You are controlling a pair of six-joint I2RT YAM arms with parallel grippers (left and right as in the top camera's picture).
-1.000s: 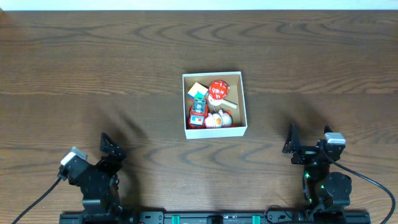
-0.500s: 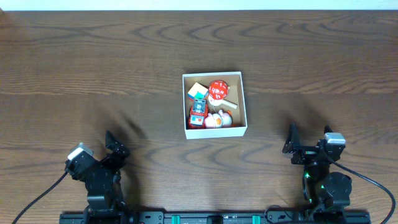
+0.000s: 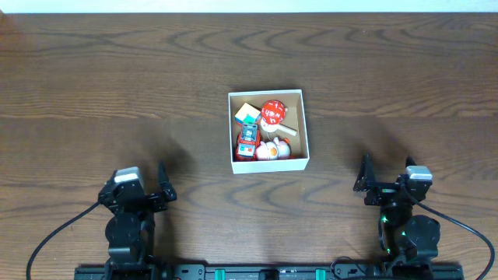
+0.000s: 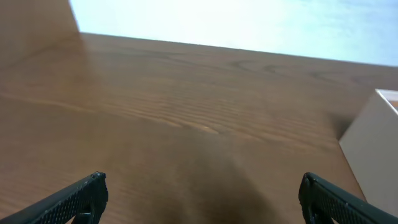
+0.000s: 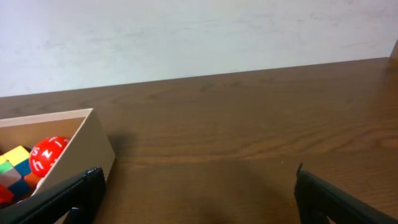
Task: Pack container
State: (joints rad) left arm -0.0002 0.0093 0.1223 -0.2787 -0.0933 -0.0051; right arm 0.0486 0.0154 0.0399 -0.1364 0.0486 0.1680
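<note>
The container [image 3: 271, 165], a square white-walled box with a brown inside, sits mid-table. In it lie a red ball [image 3: 272, 112], a coloured cube [image 3: 247, 113], a red toy car [image 3: 247, 141] and a white-and-orange toy [image 3: 274, 149]. My left gripper [image 3: 142, 187] rests open at the near left edge, far from the box. The left wrist view shows my left gripper [image 4: 202, 199] empty over bare wood, with a container [image 4: 373, 149] corner at the right. My right gripper [image 3: 387, 183] rests open at the near right. In its wrist view my right gripper [image 5: 196, 196] holds nothing, and the container [image 5: 81, 146], ball [image 5: 48, 154] and cube [image 5: 13, 158] lie at the left.
The dark wooden table [image 3: 117, 78] spreads around the box on all sides. A pale wall [image 5: 199, 37] runs behind the table's far edge. Cables trail from both grippers at the near edge.
My left arm has swung to the right and now points straight ahead, its jaws still wide. The right arm and the box have not moved.
</note>
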